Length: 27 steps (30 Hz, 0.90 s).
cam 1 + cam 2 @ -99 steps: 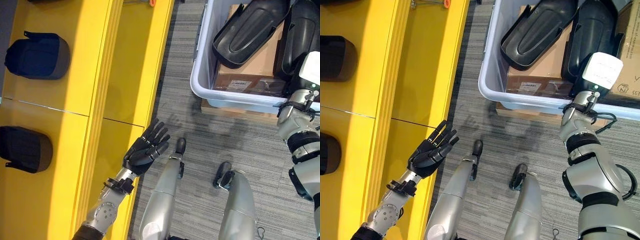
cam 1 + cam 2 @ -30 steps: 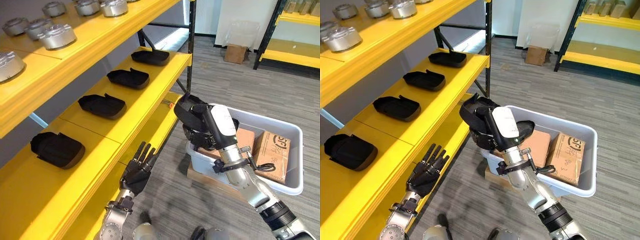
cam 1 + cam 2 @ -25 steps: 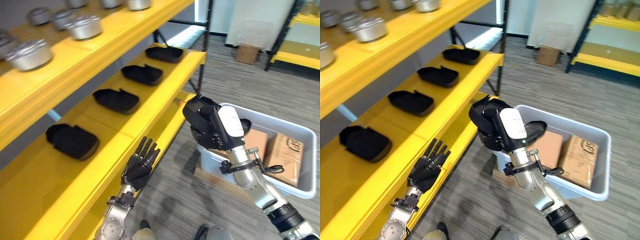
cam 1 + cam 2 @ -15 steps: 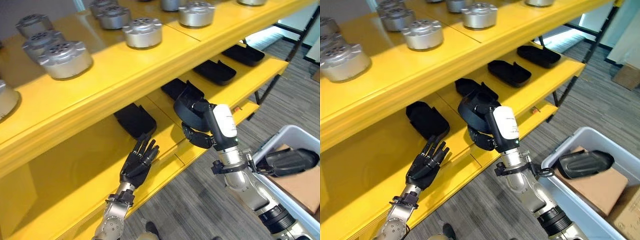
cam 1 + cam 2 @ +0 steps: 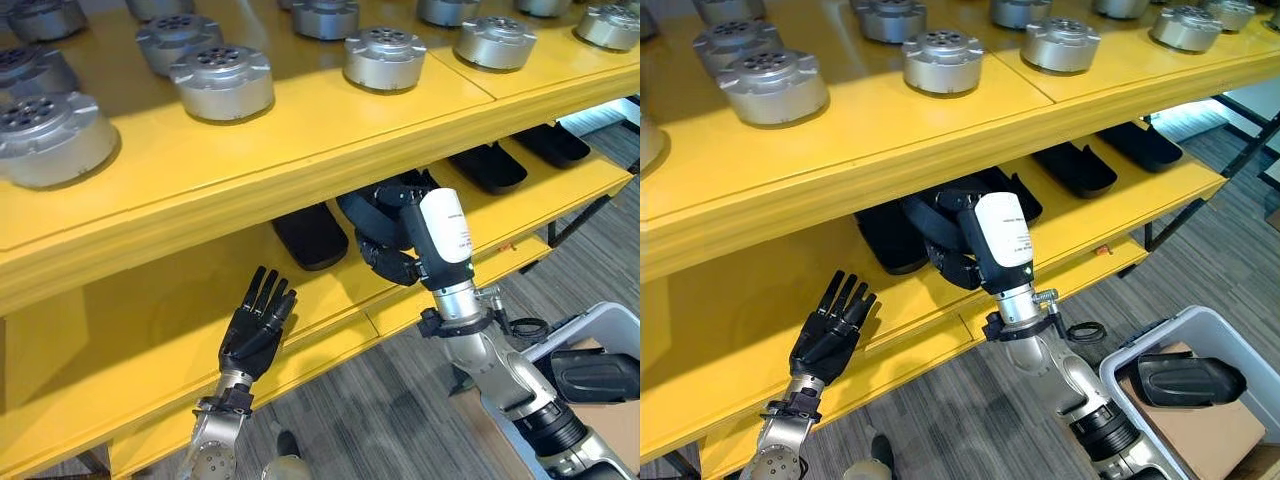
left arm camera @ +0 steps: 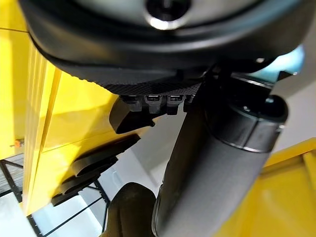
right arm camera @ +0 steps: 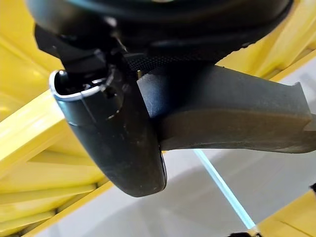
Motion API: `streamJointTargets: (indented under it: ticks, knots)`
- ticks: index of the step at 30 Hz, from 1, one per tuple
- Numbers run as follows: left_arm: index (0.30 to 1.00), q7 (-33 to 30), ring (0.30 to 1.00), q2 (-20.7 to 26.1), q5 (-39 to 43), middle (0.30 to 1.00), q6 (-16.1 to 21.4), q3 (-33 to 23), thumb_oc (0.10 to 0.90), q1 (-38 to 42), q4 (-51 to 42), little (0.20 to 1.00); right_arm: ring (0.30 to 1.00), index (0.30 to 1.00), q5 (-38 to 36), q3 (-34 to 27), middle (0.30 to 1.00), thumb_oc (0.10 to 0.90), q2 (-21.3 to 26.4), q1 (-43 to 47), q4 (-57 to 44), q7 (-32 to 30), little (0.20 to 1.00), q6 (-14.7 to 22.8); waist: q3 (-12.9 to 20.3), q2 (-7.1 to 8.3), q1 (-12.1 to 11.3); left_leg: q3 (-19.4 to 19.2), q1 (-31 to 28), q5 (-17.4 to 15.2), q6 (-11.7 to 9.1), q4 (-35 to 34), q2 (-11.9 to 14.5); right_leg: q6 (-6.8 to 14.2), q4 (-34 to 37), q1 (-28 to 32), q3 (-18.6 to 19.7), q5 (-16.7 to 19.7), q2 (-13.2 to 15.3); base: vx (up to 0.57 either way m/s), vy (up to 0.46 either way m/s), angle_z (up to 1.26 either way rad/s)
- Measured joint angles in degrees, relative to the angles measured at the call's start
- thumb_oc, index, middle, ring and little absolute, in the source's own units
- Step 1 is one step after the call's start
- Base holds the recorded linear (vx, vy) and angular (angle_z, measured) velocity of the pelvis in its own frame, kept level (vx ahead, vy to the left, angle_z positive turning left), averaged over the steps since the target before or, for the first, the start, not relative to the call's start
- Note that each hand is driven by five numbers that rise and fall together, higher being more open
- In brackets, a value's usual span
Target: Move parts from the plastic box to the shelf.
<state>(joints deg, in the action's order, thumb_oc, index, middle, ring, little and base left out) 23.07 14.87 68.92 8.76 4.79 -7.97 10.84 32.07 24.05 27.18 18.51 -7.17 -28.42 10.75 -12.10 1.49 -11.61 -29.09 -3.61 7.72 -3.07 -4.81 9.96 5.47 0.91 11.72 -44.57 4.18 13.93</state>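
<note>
Landmark: you take the yellow shelf (image 5: 300, 170) as reference; its middle board carries the black parts.
Right hand: your right hand (image 5: 392, 262) is up at the front edge of the middle board, below the top board, fingers curled round a black part (image 5: 372, 208); the right wrist view shows the part (image 7: 232, 116) pressed against the hand.
Held part: it sits just under the top board's lip, over the middle board, between the parts lying there.
Shelved parts: one black shell (image 5: 311, 235) lies on the middle board just left of your held part; three more (image 5: 488, 166) lie further right along the same board.
Left hand: your left hand (image 5: 255, 325) is raised in front of the middle board, left of the held part, fingers straight and spread, holding nothing.
Top board: silver round housings (image 5: 222, 80) stand in rows.
Plastic box: the box (image 5: 1137, 377) is on the floor, low and right of the shelf, with one black part (image 5: 1188, 381) lying on cardboard inside.
</note>
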Motion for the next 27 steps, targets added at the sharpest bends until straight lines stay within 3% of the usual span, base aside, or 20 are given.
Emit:
streamJointTargets:
  ticks: [6,15,23,27]
  knots:
    - [1.000,0.00,1.000,0.00,0.26,1.000,0.00,-0.35,0.900,-0.19,-0.09,1.000,0.300,0.300,5.68,0.42,0.300,0.400,-0.19,1.30,0.00,0.00,0.300,-0.18,-0.02,0.02,-1.68,1.28,1.78,0.69,-0.24,-0.01,-0.18,0.58,1.15,-0.27,-0.76,0.06,-0.32,0.02,0.026,0.11]
    - [1.000,0.15,1.000,-0.07,0.52,1.000,0.01,-0.64,0.900,-0.96,0.06,1.000,0.300,0.300,6.55,4.74,0.300,0.400,-0.27,4.57,0.00,1.89,0.300,1.38,-0.03,0.02,-2.91,1.90,2.75,1.03,-0.20,-0.01,-0.35,1.32,2.32,-0.29,-1.65,0.53,-0.64,0.04,0.044,0.04]
    - [1.000,1.36,1.000,-0.30,0.52,1.000,0.01,-0.50,0.900,-0.85,1.23,1.000,0.300,0.300,10.95,9.27,0.300,0.400,-2.29,7.49,0.00,5.91,0.300,8.50,-0.03,0.03,-4.53,3.17,3.46,0.62,0.16,-0.01,-1.59,1.30,2.07,-0.03,-3.13,0.57,0.31,0.10,0.121,0.11]
    - [1.000,1.44,1.000,-0.29,0.50,1.000,-0.11,-0.60,0.900,-0.54,2.18,1.000,0.300,0.300,12.88,11.09,0.300,0.400,-2.42,8.06,-0.02,7.28,0.300,12.20,-0.05,0.28,-5.84,4.91,3.49,-0.50,0.89,-0.01,-3.53,1.31,0.51,0.71,-3.59,0.67,2.41,0.09,0.179,0.23]
